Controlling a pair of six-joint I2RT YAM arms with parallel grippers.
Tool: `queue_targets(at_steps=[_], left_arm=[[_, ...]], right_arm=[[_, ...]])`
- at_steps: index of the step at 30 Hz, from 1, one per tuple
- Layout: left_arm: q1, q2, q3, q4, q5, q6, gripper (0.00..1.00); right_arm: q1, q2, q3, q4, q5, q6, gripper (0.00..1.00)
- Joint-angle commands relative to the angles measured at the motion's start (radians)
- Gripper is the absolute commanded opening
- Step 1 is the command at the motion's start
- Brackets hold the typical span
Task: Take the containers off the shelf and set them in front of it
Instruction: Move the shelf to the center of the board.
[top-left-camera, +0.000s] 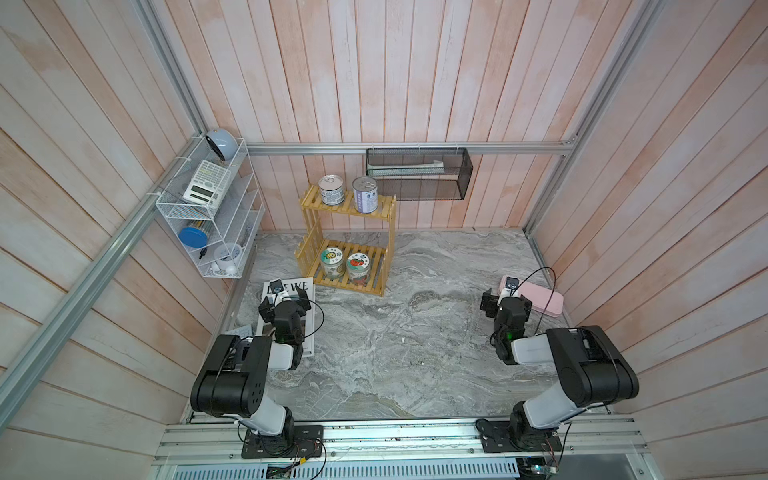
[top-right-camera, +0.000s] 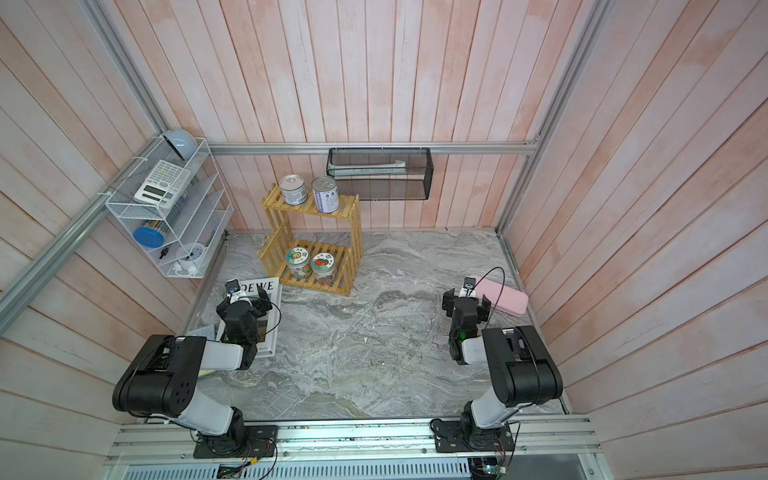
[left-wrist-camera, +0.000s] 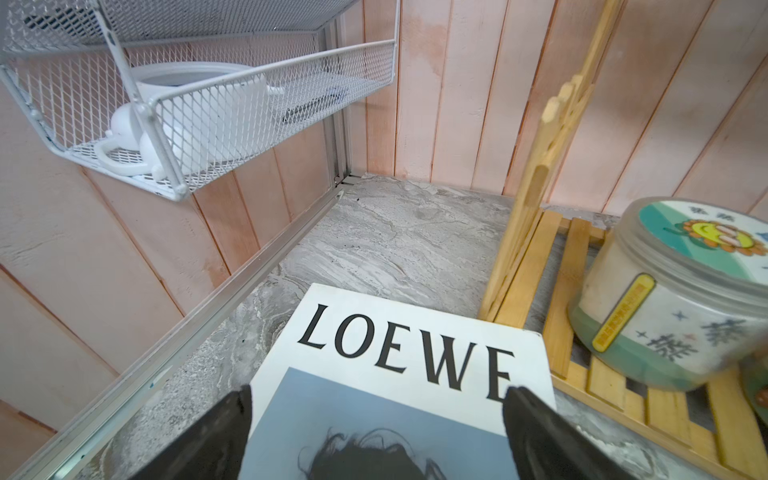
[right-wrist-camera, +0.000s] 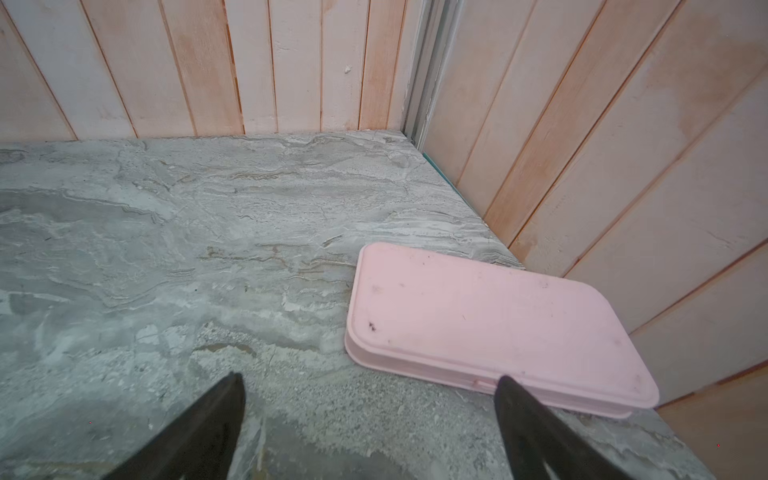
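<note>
The shelf, a small yellow slatted rack, stands at the back left against the wall. On its top tier a white-blue tin and a purple-white tin stand side by side. Its lower tier holds two clear jars with sticker lids; one jar shows in the left wrist view. My left gripper hangs open over a magazine, near and left of the shelf. My right gripper is open above the stone top at the right, holding nothing.
A LOEWE magazine lies under the left gripper. A pink flat case lies beside the right gripper by the right wall. A white wire rack with a blue-lidded tub hangs on the left wall; a black mesh basket hangs behind.
</note>
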Motion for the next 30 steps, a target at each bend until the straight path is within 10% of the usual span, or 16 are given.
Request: queue_targets(at_steps=[1, 20, 30], left_arm=[[0.002, 0.004, 0.014, -0.004, 0.003, 0.0, 1.0], [0.001, 0.003, 0.01, -0.003, 0.005, -0.001, 1.0], [0.001, -0.103, 0.042, -0.146, -0.06, -0.02, 1.0]], right_arm=[[-0.002, -0.006, 0.008, -0.013, -0.009, 0.006, 0.98], [-0.003, -0.011, 0.011, -0.012, -0.005, 0.002, 0.98], [0.012, -0.249, 0.308, -0.667, -0.024, 0.054, 0.98]])
